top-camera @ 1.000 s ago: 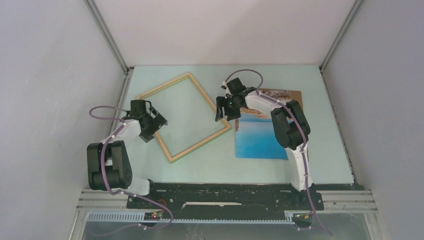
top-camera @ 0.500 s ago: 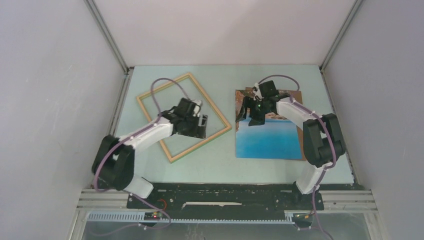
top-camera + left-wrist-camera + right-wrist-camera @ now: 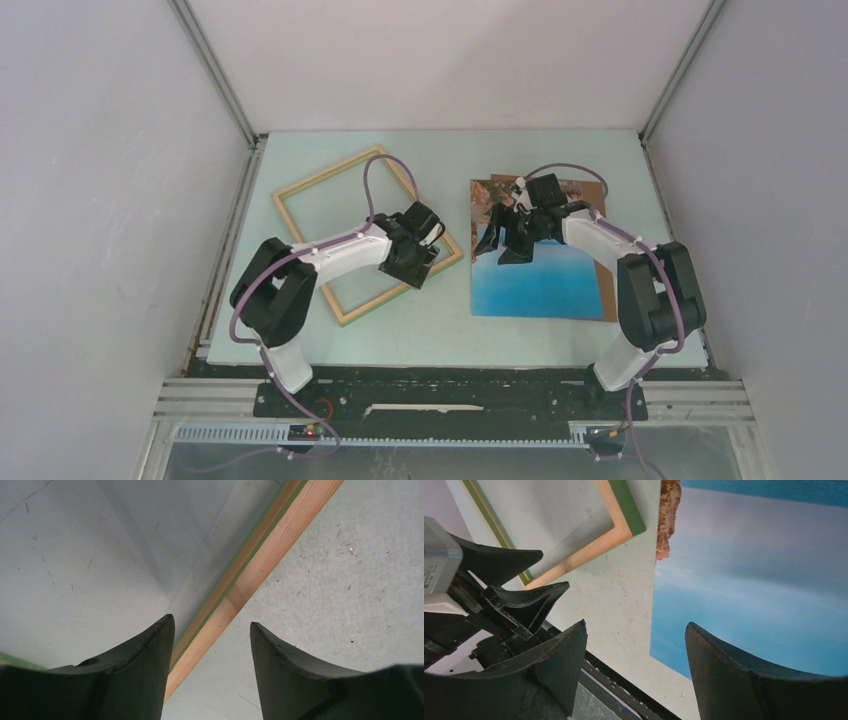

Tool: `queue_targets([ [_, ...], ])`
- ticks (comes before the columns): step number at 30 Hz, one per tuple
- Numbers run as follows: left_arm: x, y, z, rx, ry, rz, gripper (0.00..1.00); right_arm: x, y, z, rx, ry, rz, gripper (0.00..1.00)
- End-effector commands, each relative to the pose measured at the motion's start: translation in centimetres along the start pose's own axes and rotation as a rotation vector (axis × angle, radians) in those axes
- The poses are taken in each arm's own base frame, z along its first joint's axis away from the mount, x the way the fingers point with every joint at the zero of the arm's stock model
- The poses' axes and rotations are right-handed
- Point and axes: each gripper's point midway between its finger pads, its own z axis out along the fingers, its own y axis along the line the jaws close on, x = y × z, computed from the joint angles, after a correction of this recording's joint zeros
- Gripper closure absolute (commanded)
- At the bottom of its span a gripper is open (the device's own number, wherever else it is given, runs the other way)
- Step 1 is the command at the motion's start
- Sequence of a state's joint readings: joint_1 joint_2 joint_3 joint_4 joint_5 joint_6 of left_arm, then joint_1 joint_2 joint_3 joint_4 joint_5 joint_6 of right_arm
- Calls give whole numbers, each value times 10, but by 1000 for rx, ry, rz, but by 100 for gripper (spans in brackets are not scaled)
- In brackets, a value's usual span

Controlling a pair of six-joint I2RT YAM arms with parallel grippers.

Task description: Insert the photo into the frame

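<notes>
Left hand (image 3: 416,252) closing, fingers astride the frame's (image 3: 328,172) right rail. Right hand (image 3: 499,250) released above the photo's (image 3: 540,285) left edge. Both lie flat on the worktop (image 3: 440,322).

The frame (image 3: 326,172) is pale natural wood on top, with bright green showing along its outer edge. The photo (image 3: 535,285) runs from mottled brown-grey rock through pale hazy blue to a deeper turquoise. A plain brown board (image 3: 592,187) shows beneath it. The desk (image 3: 440,330) is pale mint, flecked with small light and dark specks. The left claw (image 3: 210,625) and right claw (image 3: 635,625) are matt black. The arms (image 3: 340,255) are white and black, with purple cables (image 3: 367,190).
</notes>
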State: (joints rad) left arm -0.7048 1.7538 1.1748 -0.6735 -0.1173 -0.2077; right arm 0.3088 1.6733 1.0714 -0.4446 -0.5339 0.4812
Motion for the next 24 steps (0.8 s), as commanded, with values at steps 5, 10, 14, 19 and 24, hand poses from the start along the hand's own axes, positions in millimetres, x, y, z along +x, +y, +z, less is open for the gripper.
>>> queue_targets([
  [5, -13, -7, -4, 24, -17, -15, 34, -1, 31, 7, -52, -37, 20, 21],
  [10, -11, -8, -1, 14, 20, -27, 41, 2, 38, 14, -76, -44, 52, 22],
  [14, -7, -12, 5, 21, 53, -57, 50, 4, 29, 20, -54, -27, 87, 22],
  [19, -5, -25, 11, 77, 70, -109, 73, 15, 25, 32, -58, 11, 142, 23],
  [24, -13, -32, 7, 109, 21, -170, 93, 23, 22, 38, -72, 48, 187, 26],
])
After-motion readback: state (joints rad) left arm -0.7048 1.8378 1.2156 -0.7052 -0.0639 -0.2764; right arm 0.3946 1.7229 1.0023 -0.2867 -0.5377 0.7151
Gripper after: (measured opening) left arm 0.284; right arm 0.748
